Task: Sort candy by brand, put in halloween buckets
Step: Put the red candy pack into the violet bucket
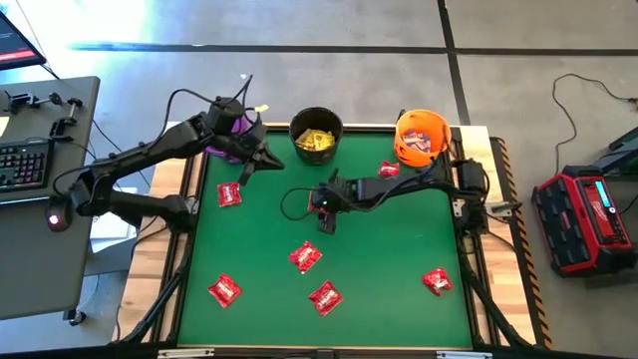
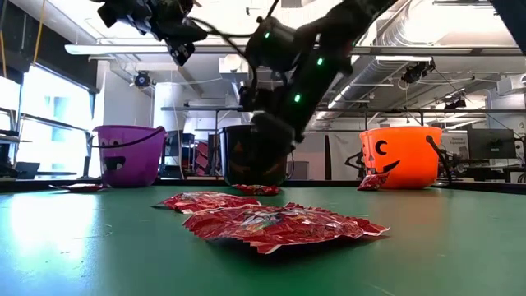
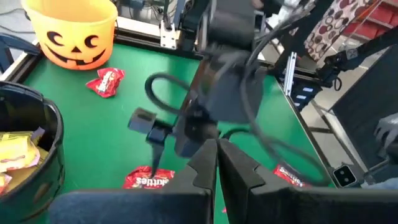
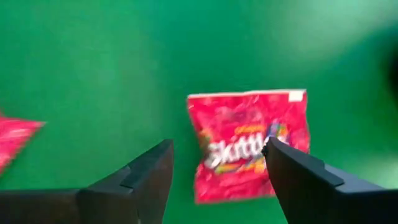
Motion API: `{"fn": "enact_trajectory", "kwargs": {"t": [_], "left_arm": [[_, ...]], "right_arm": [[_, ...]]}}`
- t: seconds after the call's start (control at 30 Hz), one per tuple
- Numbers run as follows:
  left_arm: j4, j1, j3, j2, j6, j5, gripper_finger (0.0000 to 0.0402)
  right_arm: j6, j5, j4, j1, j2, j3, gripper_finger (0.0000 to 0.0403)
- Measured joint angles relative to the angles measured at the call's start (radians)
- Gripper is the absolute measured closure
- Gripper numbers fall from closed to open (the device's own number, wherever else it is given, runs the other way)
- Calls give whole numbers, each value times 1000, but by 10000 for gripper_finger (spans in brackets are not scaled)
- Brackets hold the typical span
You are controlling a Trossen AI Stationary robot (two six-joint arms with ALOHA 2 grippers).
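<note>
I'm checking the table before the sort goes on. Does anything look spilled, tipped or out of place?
Nothing looks tipped or damaged. The purple bucket, black bucket and orange bucket stand upright. Red packets still lie scattered flat on the green mat, one right beside the orange bucket.

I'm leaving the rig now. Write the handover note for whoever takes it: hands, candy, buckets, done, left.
Left hand: shut, empty, raised beside the purple bucket.
Right hand: open, over mid-table above a red packet, not gripping.
Buckets along the far edge: purple at left, black bucket in the middle, orange bucket at right.
Done: yellow packets are in the black bucket; some candy is in the orange one. The purple bucket's contents can't be seen.
Left: seven red packets loose on the mat; one lies beside the orange bucket.
</note>
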Motion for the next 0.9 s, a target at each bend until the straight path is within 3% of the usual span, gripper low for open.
{"fn": "enact_trajectory", "kwargs": {"t": [0.3, 0.73, 0.9], "left_arm": [[-8, 1, -60, -75, -18, -26, 401], [-3, 2, -78, -97, -16, -55, 401], [2, 32, -78, -128, -16, -58, 401]], "right_arm": [[-37, 58, 51, -3, 81, 2, 195], [22, 55, 22, -1, 82, 47, 376], [22, 45, -24, -3, 83, 124, 398]]}}
